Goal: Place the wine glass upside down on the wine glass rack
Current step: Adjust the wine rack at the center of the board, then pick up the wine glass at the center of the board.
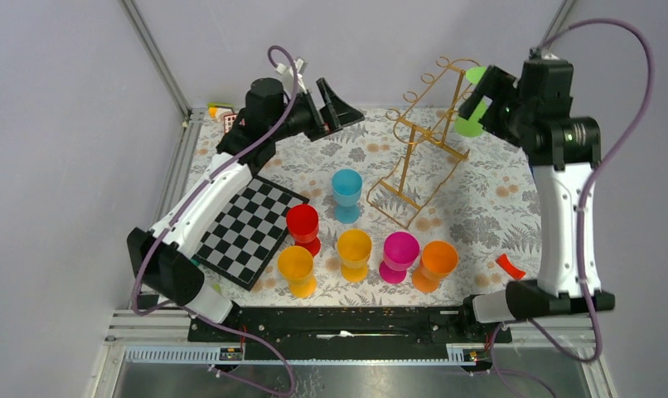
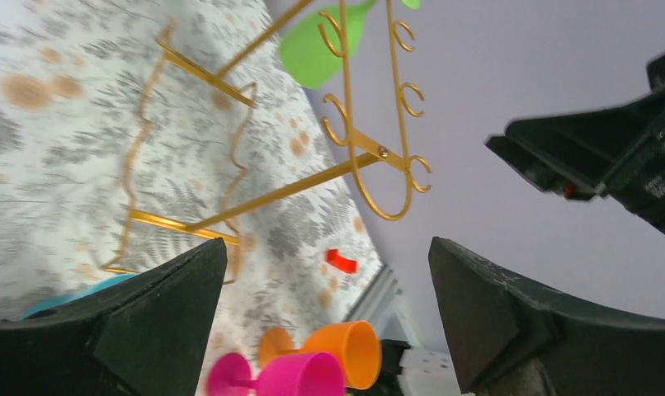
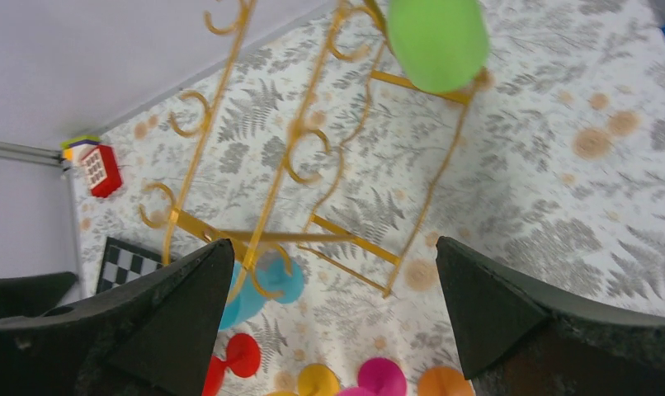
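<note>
Hanging bowl-down from the right end of the gold wine glass rack [image 1: 422, 143], the green wine glass [image 1: 467, 126] has its foot up at the top rail, free of both grippers. The right gripper [image 1: 485, 98] hovers just beside the glass with its jaws spread wide and nothing between them; its wrist view shows the glass beyond the fingertips. The left gripper [image 1: 341, 106] is raised left of the rack, apart from it, jaws also wide and empty. On the floral tablecloth [image 1: 480, 207] in front of the rack stand blue [image 1: 346, 191], red [image 1: 302, 224], amber [image 1: 296, 267], yellow [image 1: 354, 250], magenta [image 1: 399, 251] and orange [image 1: 438, 262] glasses, with a checkerboard [image 1: 248, 228] to their left.
</note>
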`<state>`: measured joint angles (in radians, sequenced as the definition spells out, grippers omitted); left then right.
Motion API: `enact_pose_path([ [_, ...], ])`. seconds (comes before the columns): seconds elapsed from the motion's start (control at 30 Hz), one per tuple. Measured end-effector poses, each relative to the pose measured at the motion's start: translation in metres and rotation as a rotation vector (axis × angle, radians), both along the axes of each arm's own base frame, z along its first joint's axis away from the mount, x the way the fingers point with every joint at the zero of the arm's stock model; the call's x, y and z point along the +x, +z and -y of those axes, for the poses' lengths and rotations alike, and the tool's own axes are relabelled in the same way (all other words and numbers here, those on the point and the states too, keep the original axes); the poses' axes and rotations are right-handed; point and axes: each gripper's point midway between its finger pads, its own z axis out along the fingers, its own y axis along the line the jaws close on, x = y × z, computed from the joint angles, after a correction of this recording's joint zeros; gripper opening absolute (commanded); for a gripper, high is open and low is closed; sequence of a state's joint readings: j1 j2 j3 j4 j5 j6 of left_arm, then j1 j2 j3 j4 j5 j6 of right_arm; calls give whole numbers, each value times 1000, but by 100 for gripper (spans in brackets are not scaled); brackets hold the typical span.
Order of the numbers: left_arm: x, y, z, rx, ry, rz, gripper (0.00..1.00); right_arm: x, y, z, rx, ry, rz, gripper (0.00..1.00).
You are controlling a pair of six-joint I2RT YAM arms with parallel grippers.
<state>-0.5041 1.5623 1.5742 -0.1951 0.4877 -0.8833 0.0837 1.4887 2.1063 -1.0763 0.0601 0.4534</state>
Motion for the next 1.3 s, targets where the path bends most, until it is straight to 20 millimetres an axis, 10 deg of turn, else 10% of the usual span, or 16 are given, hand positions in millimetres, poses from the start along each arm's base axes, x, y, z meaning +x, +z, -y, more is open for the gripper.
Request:
enact_pose_path([
  [0.43, -19, -52, -82, 443, 91, 185, 99, -109, -67, 58, 19, -207, 42, 100],
  [0.73, -31, -102, -106, 610, 30, 89, 97, -129, -137, 39, 122, -174, -89, 100],
  [1.3, -28, -187, -76, 665, -163, -285, 73, -123, -154, 29, 164, -133, -151, 100],
])
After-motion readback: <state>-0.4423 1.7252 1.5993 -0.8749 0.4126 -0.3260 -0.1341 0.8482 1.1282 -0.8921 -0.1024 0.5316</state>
